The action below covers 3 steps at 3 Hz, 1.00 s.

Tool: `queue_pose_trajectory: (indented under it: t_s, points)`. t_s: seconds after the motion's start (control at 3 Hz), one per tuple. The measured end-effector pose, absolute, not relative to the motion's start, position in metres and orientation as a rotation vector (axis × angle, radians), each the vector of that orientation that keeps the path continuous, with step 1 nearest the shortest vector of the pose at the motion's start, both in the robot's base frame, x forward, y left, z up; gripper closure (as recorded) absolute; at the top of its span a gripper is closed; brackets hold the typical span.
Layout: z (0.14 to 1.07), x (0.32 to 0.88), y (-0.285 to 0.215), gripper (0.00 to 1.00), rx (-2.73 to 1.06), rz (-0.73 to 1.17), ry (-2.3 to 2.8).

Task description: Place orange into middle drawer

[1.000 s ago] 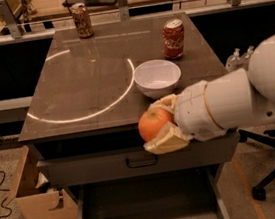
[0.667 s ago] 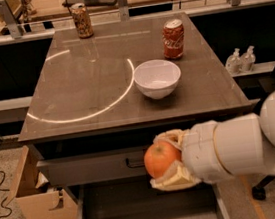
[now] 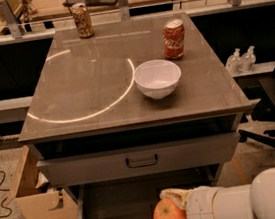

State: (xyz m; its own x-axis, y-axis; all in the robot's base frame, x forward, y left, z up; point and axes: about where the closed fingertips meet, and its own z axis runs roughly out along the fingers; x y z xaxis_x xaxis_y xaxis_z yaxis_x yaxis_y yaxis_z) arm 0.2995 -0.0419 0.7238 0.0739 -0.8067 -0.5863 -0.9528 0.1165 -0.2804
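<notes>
Low at the cabinet front, the gripper (image 3: 175, 208) is clamped around the orange (image 3: 167, 217) and holds it over the floor of the open middle drawer (image 3: 122, 204). Assessment: carriage to the drawer is largely complete. Lowering, release onto the drawer floor and withdrawal remain outstanding.

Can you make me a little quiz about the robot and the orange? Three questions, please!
1. True or false: the gripper, down at the open middle drawer, is shut on the orange.
2. What stands just behind the white bowl, to its right?
3. The bowl sits: A) in the drawer B) on the table C) on the floor.
Key: 1 true; 2 the red soda can; 3 B.
</notes>
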Motion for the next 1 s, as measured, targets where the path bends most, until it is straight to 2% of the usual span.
queue_pose_trajectory:
  t_s: [0.33,1.0]
  points:
    - [0.685,0.290,-0.034,1.00,-1.795,0.262,1.779]
    - [0.643,0.318,-0.010,1.00,-1.816,0.288,1.725]
